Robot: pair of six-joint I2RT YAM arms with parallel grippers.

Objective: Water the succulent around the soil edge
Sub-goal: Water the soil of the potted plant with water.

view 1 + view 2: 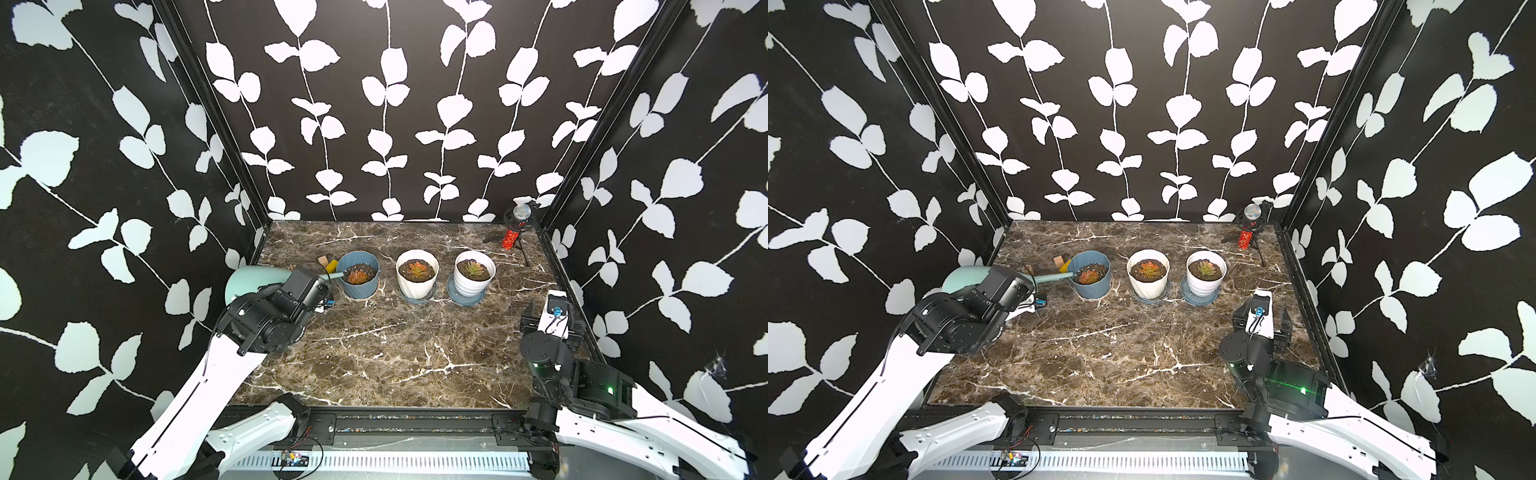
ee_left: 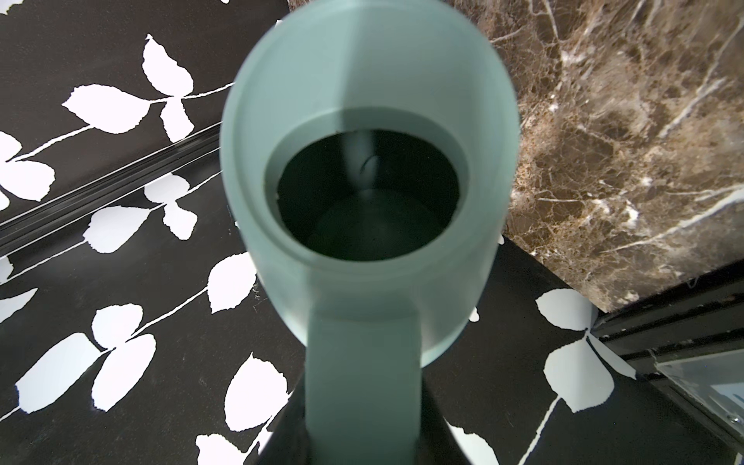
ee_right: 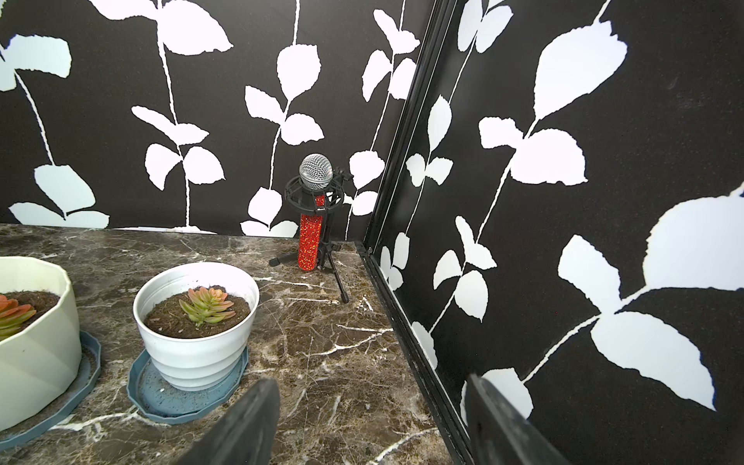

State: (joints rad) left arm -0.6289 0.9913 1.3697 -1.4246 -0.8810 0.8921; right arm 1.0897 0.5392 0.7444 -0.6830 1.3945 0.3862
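In both top views a mint-green watering can (image 1: 245, 282) hangs tilted at the table's left side. Its long spout (image 1: 1054, 277) reaches to the left rim of the blue pot (image 1: 358, 286). The spout tip sits over the soil edge, beside the orange-red succulent (image 1: 356, 275). My left gripper (image 2: 362, 422) is shut on the can's handle (image 2: 362, 362); the can's dark opening (image 2: 368, 193) fills the left wrist view. No water stream shows. My right gripper (image 3: 374, 406) is open with nothing between its fingers. It rests low at the right edge (image 1: 1260, 303).
A white faceted pot (image 1: 417, 272) and a white ribbed pot (image 1: 475, 272), each with a succulent, stand on saucers right of the blue pot. A red microphone on a tripod (image 1: 513, 228) occupies the back right corner. Small blocks (image 1: 326, 262) lie behind the spout. Patterned walls enclose three sides.
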